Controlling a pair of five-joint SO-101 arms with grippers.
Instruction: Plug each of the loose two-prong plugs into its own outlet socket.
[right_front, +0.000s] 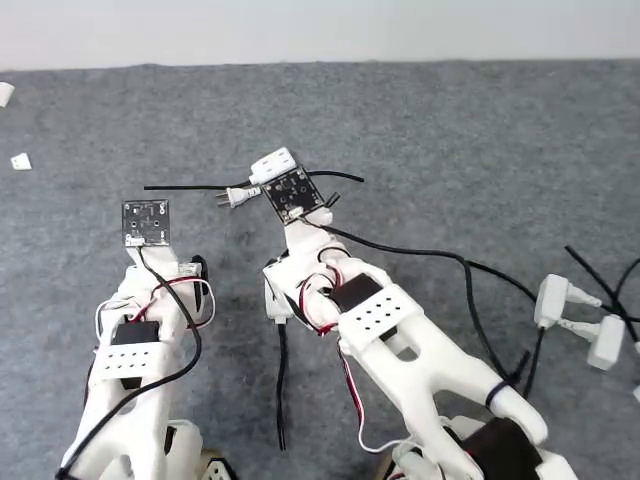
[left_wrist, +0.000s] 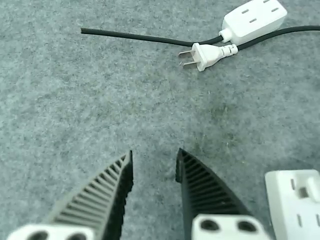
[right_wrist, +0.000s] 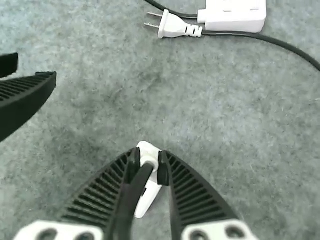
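A loose white two-prong plug (right_front: 238, 196) lies on the grey carpet just beside a white outlet socket (right_front: 272, 165) on a black cord. The left wrist view shows the same plug (left_wrist: 207, 54) and socket (left_wrist: 254, 15) well ahead of my left gripper (left_wrist: 154, 154), which is open over bare carpet. My right gripper (right_wrist: 148, 152) is shut on a white connector (right_wrist: 150, 192); I cannot tell whether it is a plug or a socket. Beyond it lie the plug (right_wrist: 172, 27) and the socket (right_wrist: 232, 12). A white socket block (left_wrist: 295, 202) sits close beside my left gripper.
A white block (right_front: 277, 300) with a black cord (right_front: 282, 400) is held in my right gripper. More white connectors (right_front: 553, 298) (right_front: 605, 342) and black cords lie at the right edge. Two small white scraps (right_front: 20, 161) sit far left. The other arm's black fingers (right_wrist: 25, 95) show nearby.
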